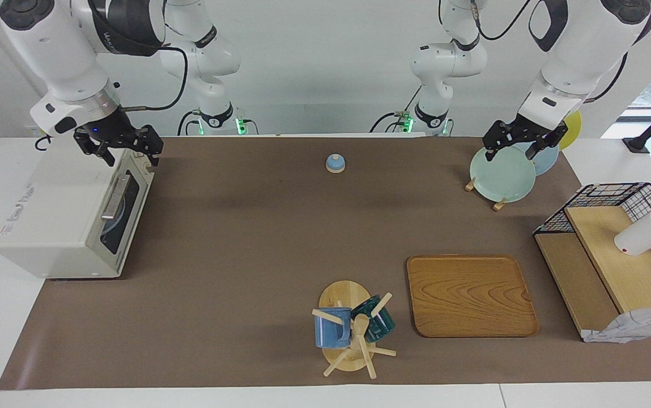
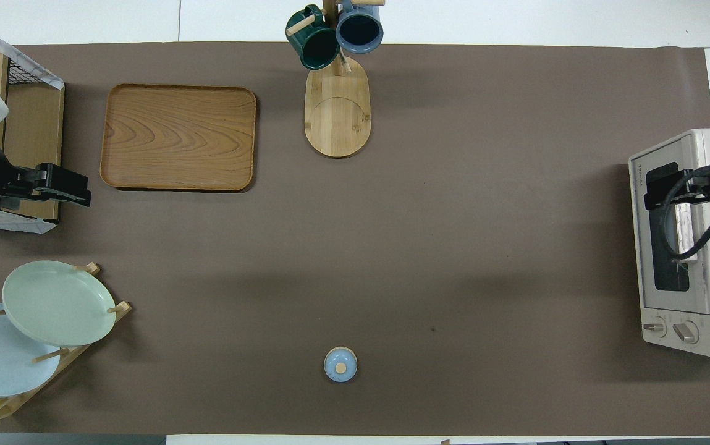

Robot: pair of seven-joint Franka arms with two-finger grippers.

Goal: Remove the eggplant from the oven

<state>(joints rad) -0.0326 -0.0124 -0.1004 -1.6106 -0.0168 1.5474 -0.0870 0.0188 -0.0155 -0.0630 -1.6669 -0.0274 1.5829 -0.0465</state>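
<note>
Right gripper (image 1: 127, 150) spread wide and empty, poised over the top front edge of the oven (image 1: 59, 221), just above the shut door (image 1: 124, 212). Left gripper (image 1: 520, 148) likewise wide and empty, waiting toward the left arm's end of the table, well apart from the oven.

Key relation for the coming move: handle (image 1: 114, 198) directly below and slightly in front of the right gripper, its long axis running from nearer the robots to farther from them, parallel to the oven's front. Front of the oven turned toward the table's middle. Right arm plainly the nearer one; a short drop and a small reach forward probably enough to bracket the bar across its width.

Eggplant not to be seen in either view; by the task, presumably inside the oven, hidden by the dark glass. Only a pale bluish curve showing through the pane in the facing view, too dim to name. Lie and long axis of the eggplant impossible to tell while the door is shut.

Oven itself white and boxy, two knobs (image 2: 670, 329) at the end of its front nearer the robots. Likely step in hand: getting the door open, nothing removed yet. Main risk, as a judgement: dragging the light oven along the mat on the pull rather than swinging the door.
</note>
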